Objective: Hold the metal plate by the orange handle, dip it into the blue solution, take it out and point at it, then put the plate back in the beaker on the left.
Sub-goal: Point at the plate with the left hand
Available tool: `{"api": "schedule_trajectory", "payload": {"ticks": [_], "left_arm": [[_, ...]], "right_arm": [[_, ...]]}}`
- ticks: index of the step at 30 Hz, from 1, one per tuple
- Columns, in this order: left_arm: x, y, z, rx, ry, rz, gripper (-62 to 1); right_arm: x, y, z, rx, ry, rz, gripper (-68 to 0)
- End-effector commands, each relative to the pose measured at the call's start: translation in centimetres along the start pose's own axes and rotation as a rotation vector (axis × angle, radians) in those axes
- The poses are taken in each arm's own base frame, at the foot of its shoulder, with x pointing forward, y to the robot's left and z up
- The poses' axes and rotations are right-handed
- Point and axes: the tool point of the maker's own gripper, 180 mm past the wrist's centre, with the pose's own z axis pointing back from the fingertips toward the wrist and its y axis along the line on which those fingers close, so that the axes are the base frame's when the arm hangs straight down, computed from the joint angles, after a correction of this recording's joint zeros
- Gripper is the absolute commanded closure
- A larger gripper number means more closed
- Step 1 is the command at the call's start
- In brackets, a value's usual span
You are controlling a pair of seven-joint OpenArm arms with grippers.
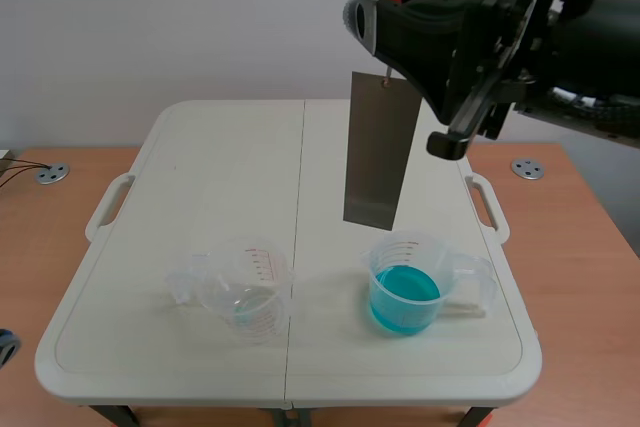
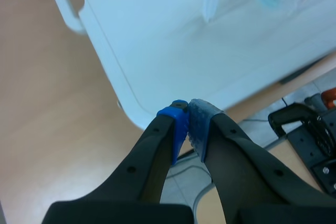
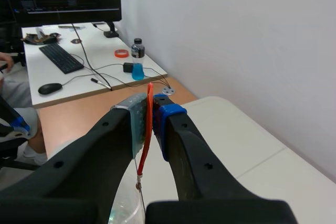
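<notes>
— So, where do we have the metal plate (image 1: 380,152)?
— We see it hanging upright above the blue beaker (image 1: 405,282), its lower edge clear of the liquid.
— And who holds it?
— Our right hand (image 3: 150,114), high above the blue beaker, is clamped on the orange handle (image 3: 148,124).
— The other hand?
— Our left hand (image 2: 187,111) is closed on nothing, pads touching, well apart from the blue beaker, off the worktop (image 1: 230,167) edge.
— The clear beaker (image 1: 245,292)?
— Left of the blue beaker.
</notes>
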Motion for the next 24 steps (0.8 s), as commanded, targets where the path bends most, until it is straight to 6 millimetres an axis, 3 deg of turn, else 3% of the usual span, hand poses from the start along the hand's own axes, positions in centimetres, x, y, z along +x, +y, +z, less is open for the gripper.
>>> {"api": "schedule_trajectory", "payload": {"ticks": [1, 8, 12, 24], "left_arm": [[1.5, 0.4, 0.0, 0.009, -0.053, -0.009, -1.5], [5.3, 2.0, -1.1, 0.035, -0.163, -0.047, -1.5], [7.7, 1.9, -1.8, -0.002, -0.230, -0.078, -1.5], [14.1, -4.2, -4.2, -0.263, -0.408, -0.158, -1.5]], "right_arm": [[1.1, -0.1, 0.4, 0.008, -0.034, 0.011, -1.1], [1.1, -1.5, 2.3, -0.041, -0.019, 0.018, -1.1], [1.0, -2.0, 3.0, -0.060, -0.007, 0.028, -1.1], [0.9, -2.2, 3.2, -0.061, 0.006, 0.036, -1.1]]}}
